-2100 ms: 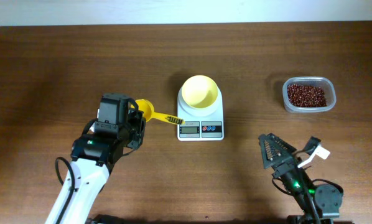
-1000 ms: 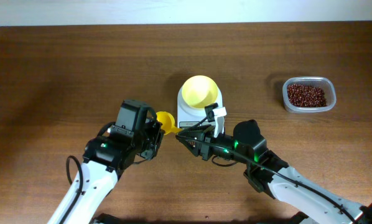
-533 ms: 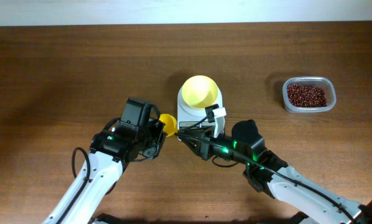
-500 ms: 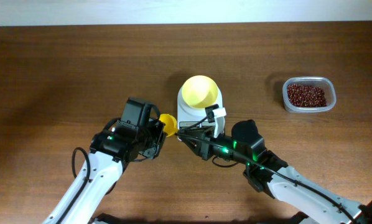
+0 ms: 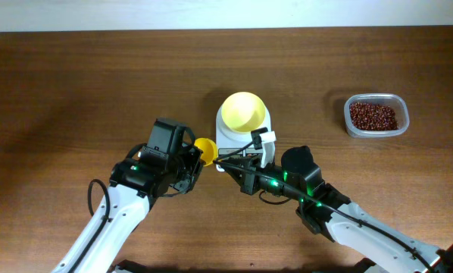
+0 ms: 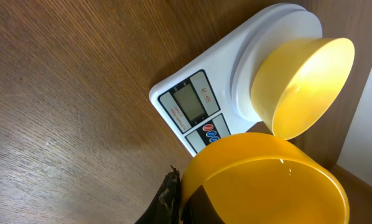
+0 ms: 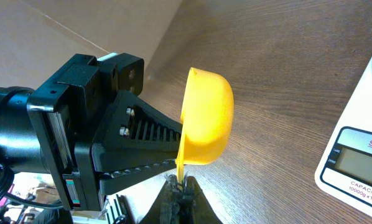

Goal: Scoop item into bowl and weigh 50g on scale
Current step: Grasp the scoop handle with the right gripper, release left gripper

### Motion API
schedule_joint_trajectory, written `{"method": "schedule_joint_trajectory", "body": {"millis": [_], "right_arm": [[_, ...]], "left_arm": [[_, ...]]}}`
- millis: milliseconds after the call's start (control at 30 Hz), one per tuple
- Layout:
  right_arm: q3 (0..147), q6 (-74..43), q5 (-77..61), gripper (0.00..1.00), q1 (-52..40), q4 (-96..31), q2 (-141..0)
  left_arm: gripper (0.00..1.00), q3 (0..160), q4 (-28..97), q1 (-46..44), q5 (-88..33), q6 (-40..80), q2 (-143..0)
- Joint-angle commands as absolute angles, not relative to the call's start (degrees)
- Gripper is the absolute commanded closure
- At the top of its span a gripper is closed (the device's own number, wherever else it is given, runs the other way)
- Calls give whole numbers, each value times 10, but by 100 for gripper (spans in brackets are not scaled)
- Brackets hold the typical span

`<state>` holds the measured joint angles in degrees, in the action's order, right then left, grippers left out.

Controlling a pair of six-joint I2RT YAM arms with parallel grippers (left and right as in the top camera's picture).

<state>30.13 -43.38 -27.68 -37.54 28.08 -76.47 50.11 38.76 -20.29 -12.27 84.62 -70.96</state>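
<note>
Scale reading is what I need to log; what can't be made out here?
Left wrist view: scale display shows no readable digits.
Overhead: right end effector covers that display.
Overhead: scoop handle hidden between left end effector and the right one.

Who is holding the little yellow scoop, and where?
Both: the left gripper grips the orange-yellow plastic scoop by its cup, the right gripper pinches its thin handle.

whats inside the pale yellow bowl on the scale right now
Nothing: from overhead the bowl shows only bare yellow interior. The beans sit in the tub. The bowl hides most of the scale platform under it. The scoop looks empty too.
</note>
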Motion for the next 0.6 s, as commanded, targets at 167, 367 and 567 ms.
{"method": "schedule_joint_trajectory", "body": {"millis": [167,367,567], "right_arm": [[310,-426,-278,96,-379,287,-763],[310,-426,-247,96,-379,274,-763],[310,-391,-218,96,-378,237,-757]], "left_arm": [[60,505,389,-206,-127,834,-715],[1,505,389,-206,-127,834,-715],[1,505,397,-206,-126,834,-715]]}}
